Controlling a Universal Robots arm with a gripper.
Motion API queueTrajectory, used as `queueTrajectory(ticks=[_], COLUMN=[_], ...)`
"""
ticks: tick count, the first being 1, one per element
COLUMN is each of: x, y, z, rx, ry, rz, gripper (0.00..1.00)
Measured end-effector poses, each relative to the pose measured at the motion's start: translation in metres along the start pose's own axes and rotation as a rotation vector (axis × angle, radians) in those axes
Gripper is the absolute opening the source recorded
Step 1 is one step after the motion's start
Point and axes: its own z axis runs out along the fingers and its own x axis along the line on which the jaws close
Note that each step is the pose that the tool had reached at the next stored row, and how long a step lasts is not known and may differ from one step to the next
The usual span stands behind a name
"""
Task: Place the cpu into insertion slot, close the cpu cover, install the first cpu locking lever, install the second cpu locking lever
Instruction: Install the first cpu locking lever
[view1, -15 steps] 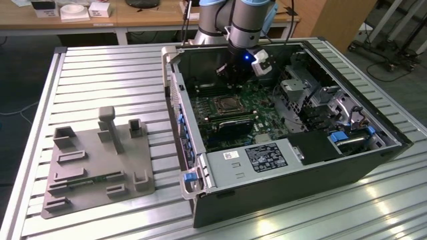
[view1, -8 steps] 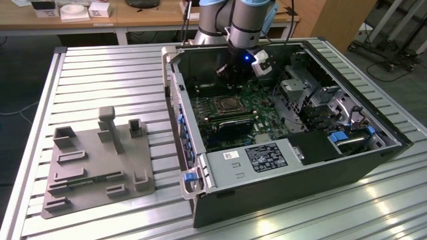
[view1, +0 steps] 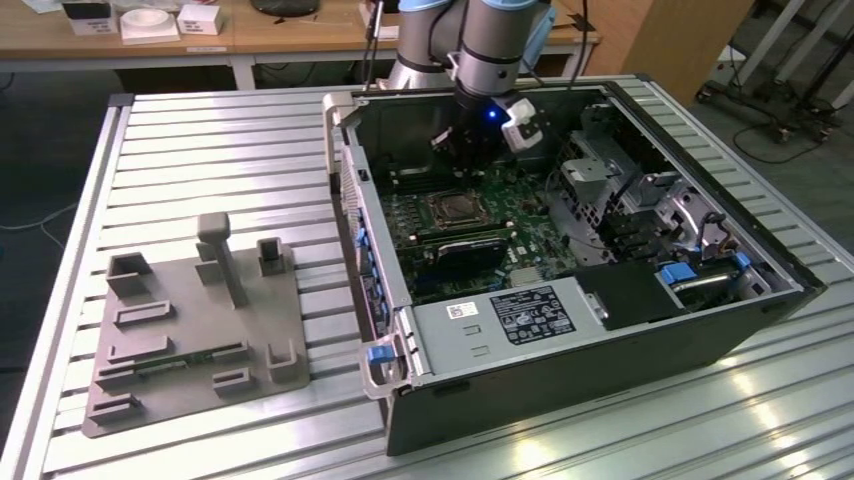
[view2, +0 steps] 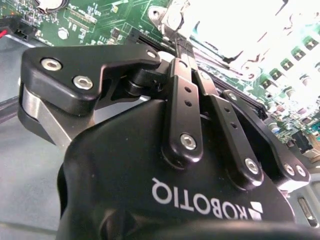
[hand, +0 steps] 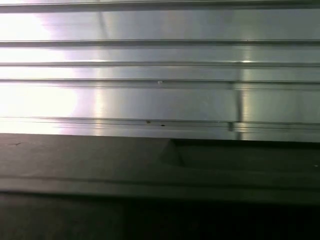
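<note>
The hand hangs low inside the open computer case, which lies on the slatted metal desk. In the exterior view the insertion slot lies on the green circuit board just at 6 o'clock of the hand. The second wrist view looks over the back of the hand, and its tip is close to the slot's silvery metal, which glare washes out. The hand is closed, but I cannot tell whether it grips anything.

A grey square shows in the middle of the slot. I take this to be the cpu already seated, perhaps with the cpu cover down over it, but it is too small to be sure. Going by the hand's place at the slot's 12 o'clock edge, the work in hand is probably at the cover or a lever there.

To do it well, the hand should bear only on the metal parts and move slowly and squarely. It should stay off the board's small components and off the long black slots at 6 o'clock of the slot. A grey moulded tray lies on the desk at 9 o'clock of the case.
</note>
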Motion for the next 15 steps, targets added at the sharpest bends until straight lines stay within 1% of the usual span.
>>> queueTrajectory(ticks=[7, 10, 15], x=[0.0055, 0.0056, 0.0057], y=[0.0002, 0.0002, 0.0012], z=[-0.0004, -0.0003, -0.0004], rx=[-0.0051, -0.0071, -0.008], ry=[-0.0001, -0.0001, 0.0005], rz=[0.0, -0.007, -0.034], gripper=[0.1, 0.1, 0.1])
